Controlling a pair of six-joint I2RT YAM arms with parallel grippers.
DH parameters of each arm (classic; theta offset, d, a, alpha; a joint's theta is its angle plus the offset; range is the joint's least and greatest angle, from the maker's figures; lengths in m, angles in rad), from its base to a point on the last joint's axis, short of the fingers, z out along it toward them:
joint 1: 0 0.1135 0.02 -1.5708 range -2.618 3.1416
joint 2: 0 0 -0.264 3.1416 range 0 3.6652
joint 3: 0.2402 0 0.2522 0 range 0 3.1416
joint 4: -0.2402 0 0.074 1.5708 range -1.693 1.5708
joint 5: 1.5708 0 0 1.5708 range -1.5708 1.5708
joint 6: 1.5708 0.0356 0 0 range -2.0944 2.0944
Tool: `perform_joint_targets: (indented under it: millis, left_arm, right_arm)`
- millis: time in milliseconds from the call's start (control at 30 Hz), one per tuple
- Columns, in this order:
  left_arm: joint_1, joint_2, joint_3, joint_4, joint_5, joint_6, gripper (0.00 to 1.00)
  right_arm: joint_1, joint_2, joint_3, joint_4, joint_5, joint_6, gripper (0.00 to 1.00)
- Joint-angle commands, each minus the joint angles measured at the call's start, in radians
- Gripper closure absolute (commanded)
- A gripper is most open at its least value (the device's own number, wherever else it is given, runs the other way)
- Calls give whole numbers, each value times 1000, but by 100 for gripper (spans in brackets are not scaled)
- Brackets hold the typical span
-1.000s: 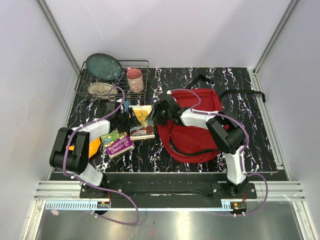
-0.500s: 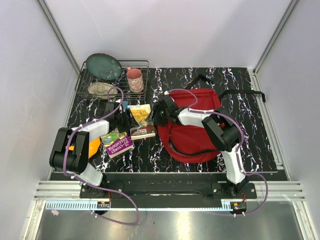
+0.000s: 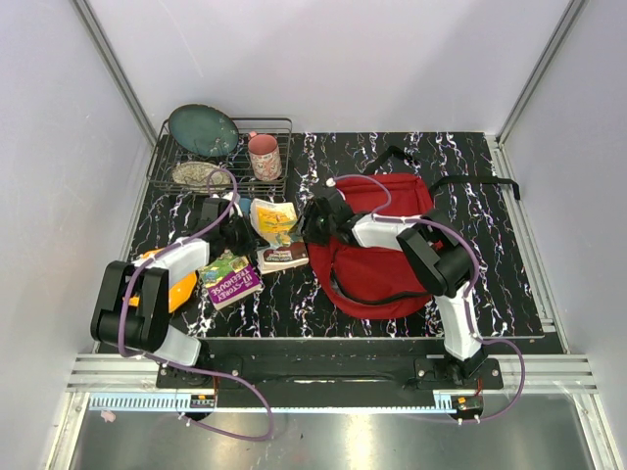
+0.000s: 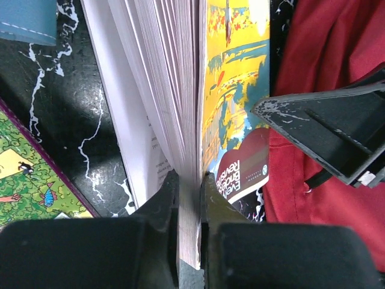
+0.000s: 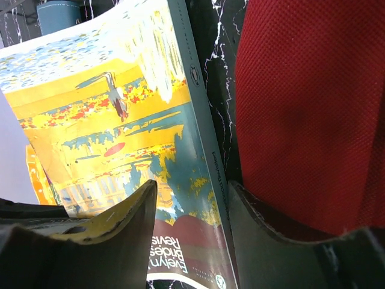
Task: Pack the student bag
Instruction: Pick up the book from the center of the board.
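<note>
The red student bag [image 3: 382,259] lies right of centre, and its fabric fills the right side of both wrist views [image 4: 325,90] [image 5: 307,102]. Just left of it is a paperback with a yellow and teal cover [image 3: 277,223] [image 4: 237,90] [image 5: 120,114]. It is partly open, its cover side raised. My left gripper [image 3: 243,230] [image 4: 189,186] is shut on the block of pages and the cover at the book's near edge. My right gripper [image 3: 312,225] [image 5: 192,192] stands open between book and bag. Its fingers straddle the book's spine edge without pinching it.
A wire rack [image 3: 220,157] at the back left holds a dark plate [image 3: 203,129], a speckled dish [image 3: 201,174] and a pink mug [image 3: 264,157]. A purple and green book [image 3: 230,279] and an orange item [image 3: 162,286] lie by the left arm. Black bag straps [image 3: 470,181] trail back right.
My left gripper has shut on the paperback's pages, and the book's cover side has risen and shifted slightly back. The right gripper has stayed beside the bag's edge, its jaws barely narrower.
</note>
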Motion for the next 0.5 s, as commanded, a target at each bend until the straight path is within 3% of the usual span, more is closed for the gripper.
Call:
perform_joint_targets:
  millis: [0,167,300,467]
  left_arm:
    - [-25,-41,44,80,140,-2,100]
    - [-25,-103,59,80,179,15,100]
    - [-25,-224,73,45,216,35,100]
    - [-23,-308,133,-31,242,69,100]
  right_arm:
    - [31,-23,-50,12,-58,30,44]
    - [11,-93,-103,42,-122,67,23]
    - [-44,-171,-206,179,-208,116,19]
    - [-73,-288,-275,192,-237,93,17]
